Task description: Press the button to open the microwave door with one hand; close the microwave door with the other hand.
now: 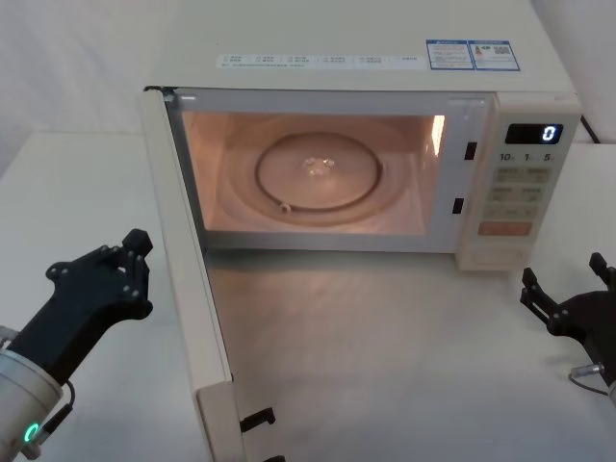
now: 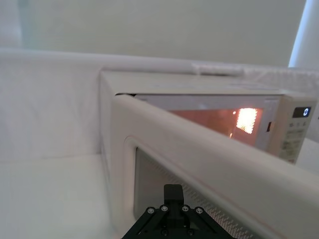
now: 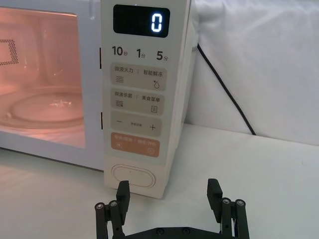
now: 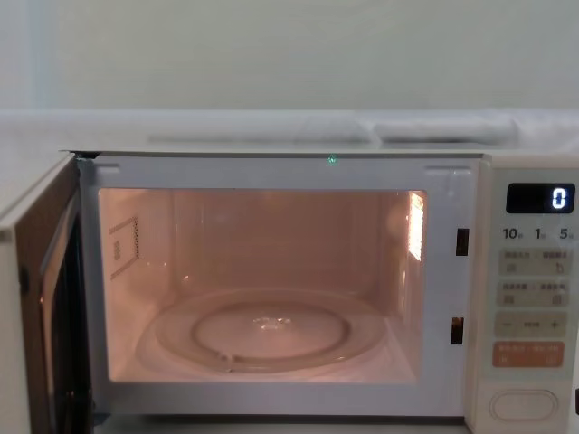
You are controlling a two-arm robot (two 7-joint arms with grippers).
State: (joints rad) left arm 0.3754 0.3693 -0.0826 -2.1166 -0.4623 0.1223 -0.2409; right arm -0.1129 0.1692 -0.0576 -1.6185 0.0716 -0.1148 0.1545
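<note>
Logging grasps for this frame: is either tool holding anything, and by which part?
Nothing is held. The left tool sits beside the open microwave door; the right tool is open, facing the button.

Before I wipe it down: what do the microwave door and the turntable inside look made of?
The microwave door: likely smooth cream plastic with an even, faintly glossy skin. The turntable: seemingly clear glass, since it is see-through with glinting highlights.

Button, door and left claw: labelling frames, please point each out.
button point(image 3: 133, 176), right wrist view, key's middle.
microwave door point(image 1: 185, 252), head view, inner face.
left claw point(image 1: 135, 252), head view, between fingertips.
</note>
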